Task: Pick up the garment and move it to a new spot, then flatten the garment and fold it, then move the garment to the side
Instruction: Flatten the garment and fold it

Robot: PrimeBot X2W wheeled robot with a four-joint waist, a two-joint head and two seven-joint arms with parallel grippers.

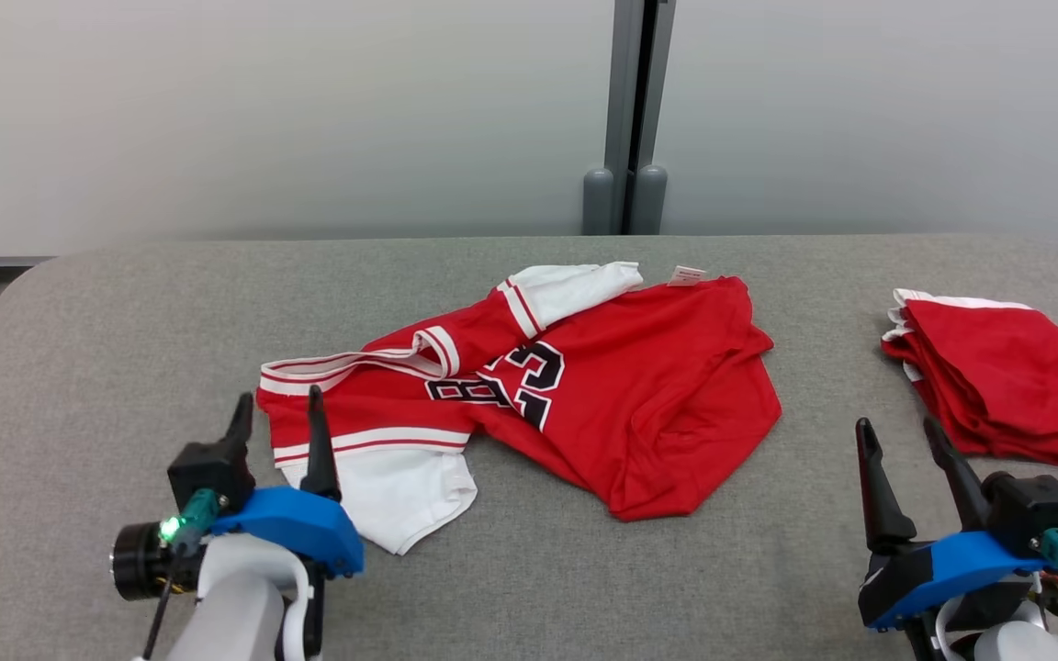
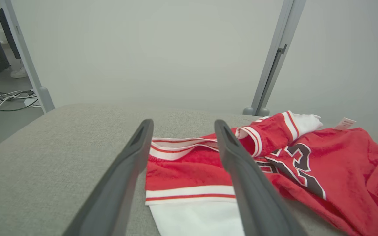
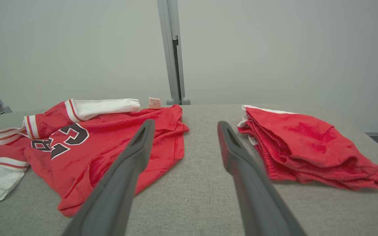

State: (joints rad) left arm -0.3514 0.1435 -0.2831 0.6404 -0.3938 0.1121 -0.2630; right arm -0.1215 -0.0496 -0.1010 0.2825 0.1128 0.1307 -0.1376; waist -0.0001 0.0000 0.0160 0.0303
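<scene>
Left tool (image 1: 278, 397) and right tool (image 1: 896, 425) are standing wide and empty, leaving the crumpled jersey (image 1: 658, 395) free for flattening.

Black 23 — printed on the red garment (image 1: 667, 395).
</scene>
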